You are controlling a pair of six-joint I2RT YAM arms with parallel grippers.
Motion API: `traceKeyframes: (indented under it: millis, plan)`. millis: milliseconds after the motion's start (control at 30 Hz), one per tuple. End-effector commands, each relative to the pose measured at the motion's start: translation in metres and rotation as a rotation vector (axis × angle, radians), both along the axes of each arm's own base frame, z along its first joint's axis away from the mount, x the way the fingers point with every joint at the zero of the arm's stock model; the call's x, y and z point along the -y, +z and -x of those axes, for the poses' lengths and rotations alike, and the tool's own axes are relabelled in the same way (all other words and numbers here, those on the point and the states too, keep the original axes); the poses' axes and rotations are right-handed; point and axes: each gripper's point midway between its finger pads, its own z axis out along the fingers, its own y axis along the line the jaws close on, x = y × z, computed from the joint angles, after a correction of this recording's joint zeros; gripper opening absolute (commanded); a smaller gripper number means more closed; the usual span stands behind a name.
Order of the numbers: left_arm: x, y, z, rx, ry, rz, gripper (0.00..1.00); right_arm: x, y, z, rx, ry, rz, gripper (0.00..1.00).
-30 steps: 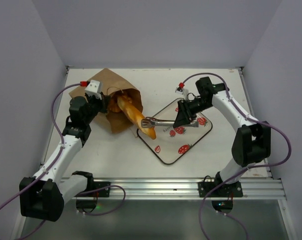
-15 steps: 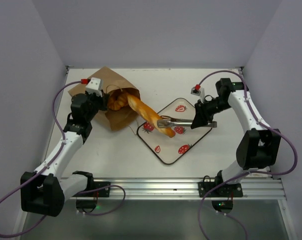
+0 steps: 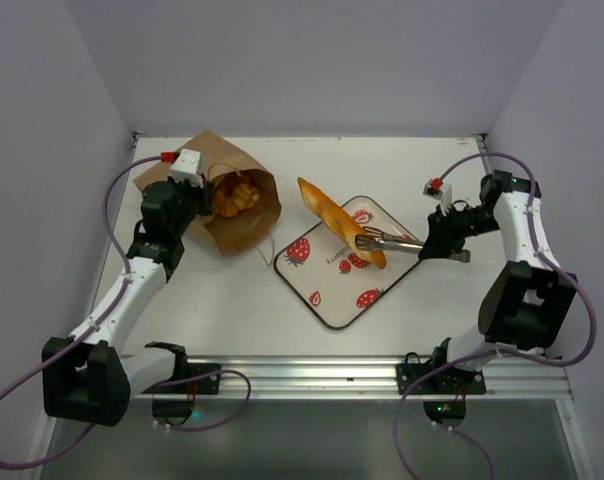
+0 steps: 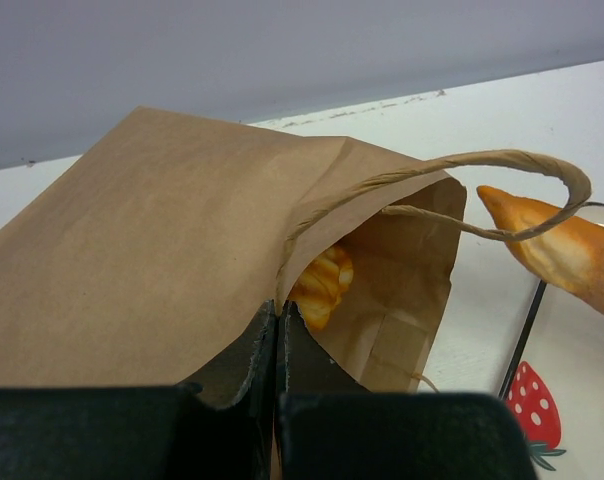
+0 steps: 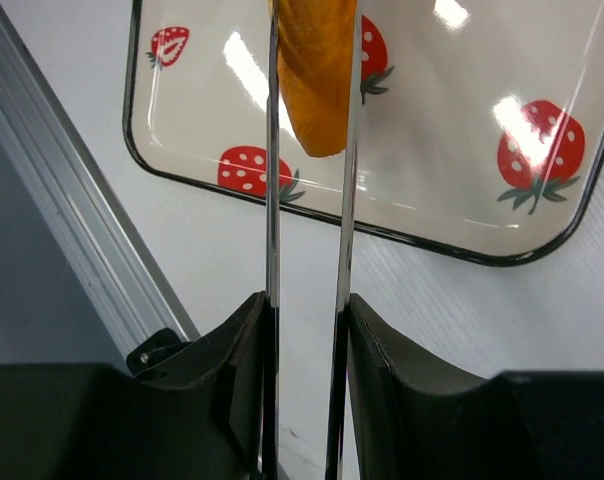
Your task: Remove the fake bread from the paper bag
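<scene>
The brown paper bag (image 3: 244, 225) lies on its side at the left, mouth open towards the tray. My left gripper (image 3: 189, 193) is shut on the bag's rim (image 4: 279, 312). A braided golden bread piece (image 3: 232, 196) sits inside the bag, also in the left wrist view (image 4: 322, 285). My right gripper (image 3: 434, 245) is shut on metal tongs (image 3: 394, 241), and the tongs clamp the long baguette (image 3: 337, 218) near its lower end (image 5: 317, 90). The baguette is fully outside the bag, slanting over the tray's far-left edge. Its tip shows in the left wrist view (image 4: 567, 250).
The white strawberry-printed tray (image 3: 327, 300) sits mid-table, rotated like a diamond, also in the right wrist view (image 5: 452, 170). The bag's loop handle (image 4: 502, 160) arches over the mouth. A metal rail (image 3: 312, 375) runs along the near table edge. Grey walls enclose three sides.
My right arm has drawn back to the right, pulling the baguette with the tongs completely out of the bag and over the tray. The left gripper still holds the bag's rim.
</scene>
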Motion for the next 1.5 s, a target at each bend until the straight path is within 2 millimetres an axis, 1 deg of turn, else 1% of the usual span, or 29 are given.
traceKeyframes:
  millis: [0, 200, 333, 400, 467, 500, 533, 567, 633, 667, 800, 1000, 1167, 1300, 1467]
  plan:
    - [-0.012, 0.042, -0.007, 0.122, 0.048, -0.014, 0.0, -0.002, 0.019, 0.052, -0.145, -0.012, -0.062, 0.0]
    - [-0.013, 0.044, -0.002, 0.128, 0.049, -0.019, 0.0, 0.016, 0.014, 0.059, -0.137, -0.071, -0.044, 0.0]
    - [-0.012, 0.047, 0.005, 0.141, 0.034, -0.014, 0.0, 0.028, 0.013, 0.06, -0.145, -0.12, -0.026, 0.0]
    - [-0.011, 0.042, 0.01, 0.13, 0.028, -0.014, 0.0, 0.036, 0.012, 0.06, -0.149, -0.15, -0.02, 0.0]
    - [-0.011, 0.043, 0.017, 0.141, 0.022, -0.01, 0.0, 0.042, 0.011, 0.061, -0.151, -0.174, -0.011, 0.0]
    - [-0.011, 0.035, 0.02, 0.125, 0.022, -0.011, 0.0, 0.044, 0.011, 0.061, -0.151, -0.182, -0.006, 0.0]
    - [-0.012, 0.037, 0.024, 0.134, 0.022, -0.011, 0.0, 0.045, 0.012, 0.061, -0.147, -0.187, -0.003, 0.0]
    - [-0.012, 0.031, 0.027, 0.123, 0.02, -0.014, 0.0, 0.047, 0.012, 0.062, -0.149, -0.188, 0.007, 0.0]
    - [-0.013, 0.03, 0.033, 0.126, 0.02, -0.017, 0.0, 0.049, 0.012, 0.064, -0.147, -0.192, 0.018, 0.0]
    - [-0.013, 0.027, 0.035, 0.117, 0.02, -0.018, 0.0, 0.049, 0.013, 0.065, -0.143, -0.192, 0.026, 0.0]
    - [-0.015, 0.03, 0.041, 0.131, 0.026, -0.017, 0.0, 0.053, 0.016, 0.067, -0.137, -0.202, 0.065, 0.0]
    - [-0.014, 0.03, 0.043, 0.137, 0.017, -0.016, 0.0, 0.06, 0.017, 0.07, -0.139, -0.211, 0.117, 0.0]
    - [-0.013, 0.031, 0.046, 0.151, 0.014, -0.012, 0.0, 0.062, 0.013, 0.07, -0.177, -0.213, 0.119, 0.0]
    - [-0.012, 0.029, 0.047, 0.149, 0.005, -0.012, 0.0, 0.062, 0.01, 0.066, -0.194, -0.215, 0.096, 0.04]
    - [-0.01, 0.028, 0.048, 0.152, -0.006, -0.01, 0.0, 0.062, 0.005, 0.06, -0.218, -0.22, 0.074, 0.18]
